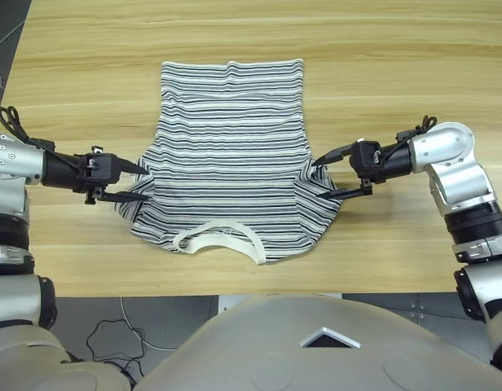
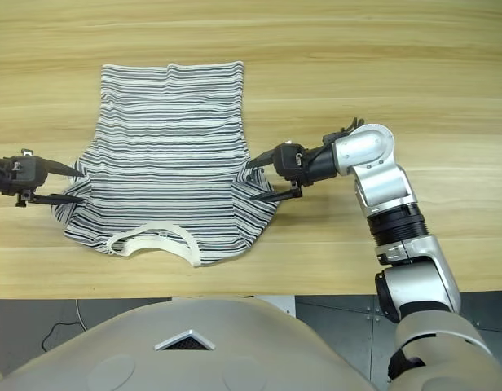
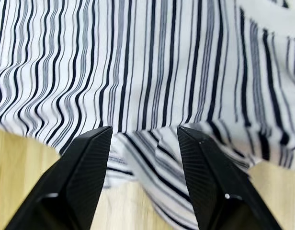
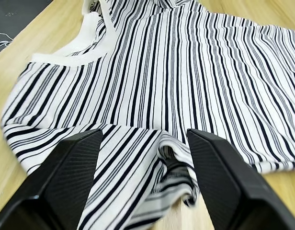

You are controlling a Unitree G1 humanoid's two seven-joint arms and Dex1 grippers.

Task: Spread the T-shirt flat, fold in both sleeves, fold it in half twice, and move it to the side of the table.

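The black-and-white striped T-shirt (image 1: 231, 138) lies on the wooden table (image 1: 398, 65), white collar (image 1: 218, 238) toward me and hem at the far side. Both sleeves are bunched in against the body. My left gripper (image 1: 145, 183) is open at the shirt's left edge, and in the left wrist view the rumpled left sleeve (image 3: 138, 153) lies between its fingers (image 3: 85, 163). My right gripper (image 1: 319, 180) is open at the right edge, and the folded right sleeve (image 4: 138, 163) sits between its fingers (image 4: 219, 172).
Bare wood stretches to the left, right and far side of the shirt. The table's front edge (image 1: 381, 292) runs just below the collar. Cables (image 1: 112, 334) lie on the floor beneath it.
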